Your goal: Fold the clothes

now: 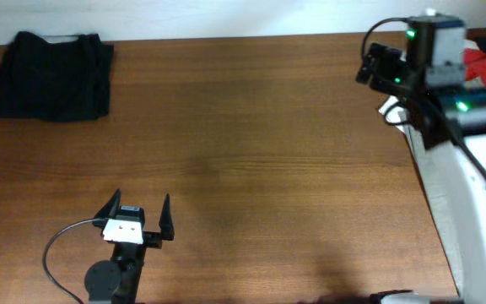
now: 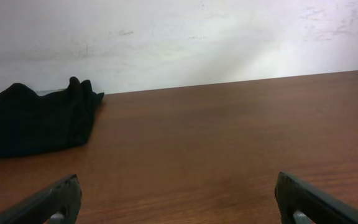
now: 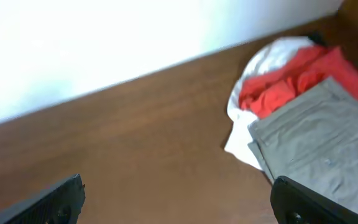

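Observation:
A folded black garment point(image 1: 51, 74) lies at the far left corner of the wooden table; it also shows in the left wrist view point(image 2: 39, 118). My left gripper point(image 1: 138, 213) is open and empty near the front left edge, far from the garment. My right gripper point(image 1: 369, 63) is open and empty at the far right, raised over the table. In the right wrist view, khaki-grey trousers point(image 3: 325, 143) lie beside a red piece point(image 3: 291, 78) and a white piece point(image 3: 244, 146), just right of the open jaws point(image 3: 179, 199).
A white wall point(image 2: 179, 37) runs along the table's far edge. The right arm's white base point(image 1: 467, 228) stands along the right side. A black cable point(image 1: 57, 245) loops by the left arm's base.

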You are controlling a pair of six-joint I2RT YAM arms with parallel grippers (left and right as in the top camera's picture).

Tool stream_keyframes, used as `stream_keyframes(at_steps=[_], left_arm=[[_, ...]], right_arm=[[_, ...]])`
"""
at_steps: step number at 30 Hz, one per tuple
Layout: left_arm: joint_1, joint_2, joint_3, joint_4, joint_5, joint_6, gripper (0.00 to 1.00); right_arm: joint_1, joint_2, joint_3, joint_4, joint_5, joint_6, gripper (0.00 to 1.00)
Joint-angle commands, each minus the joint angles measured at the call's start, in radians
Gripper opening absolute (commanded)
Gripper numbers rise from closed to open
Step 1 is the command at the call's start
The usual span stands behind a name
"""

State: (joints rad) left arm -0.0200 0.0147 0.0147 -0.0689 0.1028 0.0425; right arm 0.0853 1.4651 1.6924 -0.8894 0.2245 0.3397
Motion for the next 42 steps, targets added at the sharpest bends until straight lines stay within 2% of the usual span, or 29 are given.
stream_keyframes(at_steps=[1, 3, 5, 9, 12, 14, 17, 22, 25, 32, 37, 39, 42], left_arm=[[0.004, -0.003, -0.006, -0.003, -0.006, 0.012, 0.99], [0.004, -0.003, -0.006, -0.003, -0.006, 0.012, 0.99], [0.004, -0.003, -0.006, -0.003, -0.006, 0.012, 0.99], [0.004, -0.003, -0.006, -0.003, -0.006, 0.012, 0.99], [0.004, -0.003, -0.006, -0.003, -0.006, 0.012, 0.99], [0.004, -0.003, -0.006, -0.003, -0.006, 0.012, 0.99], [0.004, -0.003, -0.006, -0.003, -0.006, 0.012, 0.99], [0.004, -0.003, -0.006, -0.003, -0.006, 0.012, 0.99], [0.004, -0.003, -0.006, -0.002, -0.006, 0.012, 0.99], [0.004, -0.003, -0.006, -0.003, -0.006, 0.012, 0.99], [0.004, -0.003, -0.006, -0.003, -0.006, 0.012, 0.99], [0.004, -0.003, -0.006, -0.003, -0.006, 0.012, 0.99], [0.004, -0.003, -0.006, -0.003, -0.006, 0.012, 0.99]], right_arm=[[0.007, -0.122, 0.006, -0.003, 0.016, 0.005, 0.99], [0.006, -0.188, -0.003, -0.056, 0.035, 0.005, 0.99], [0.006, -0.280, -0.122, -0.036, 0.035, 0.005, 0.99], [0.006, -0.612, -0.700, 0.296, 0.008, 0.006, 0.99], [0.006, -0.930, -1.109, 0.560, -0.049, 0.005, 0.99], [0.006, -1.114, -1.283, 0.613, -0.049, 0.006, 0.99], [0.006, -1.305, -1.448, 0.640, -0.056, 0.006, 0.99], [0.006, -1.434, -1.569, 0.641, -0.081, 0.005, 0.99], [-0.008, -1.462, -1.638, 0.708, -0.098, 0.000, 0.99], [-0.074, -1.462, -1.650, 0.730, -0.224, -0.240, 0.99], [-0.074, -1.462, -1.650, 0.733, -0.251, -0.285, 0.99], [-0.077, -1.462, -1.650, 0.737, -0.135, -0.284, 0.99], [-0.079, -1.462, -1.658, 0.752, -0.152, -0.284, 0.99]])
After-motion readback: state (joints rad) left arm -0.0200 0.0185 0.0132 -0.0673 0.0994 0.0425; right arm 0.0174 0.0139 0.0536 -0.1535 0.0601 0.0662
